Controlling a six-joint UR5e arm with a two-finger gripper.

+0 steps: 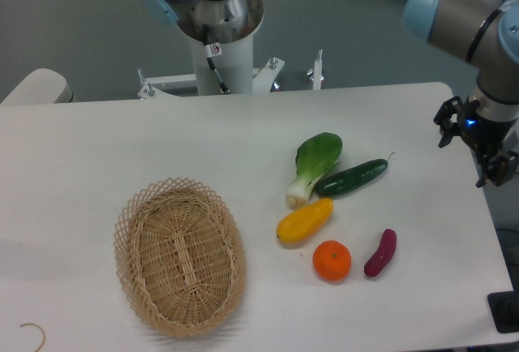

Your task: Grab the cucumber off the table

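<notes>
Far left, we see a wicker basket (179,256) sitting on the white table (97,149). Moving right, we get a yellow squash (304,221), with bok choy (315,164) above it and an orange (332,260) below. Next, the cucumber (351,178) lies flat, angled, touching the bok choy stalk. A purple sweet potato (380,253) follows. At the right edge hangs the gripper (495,169), well apart from the cucumber; its fingers stand open.

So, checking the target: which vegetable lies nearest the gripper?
The cucumber: slim, dark green, its stem tip pointing toward the gripper. The bok choy and yellow squash lie farther left.
</notes>
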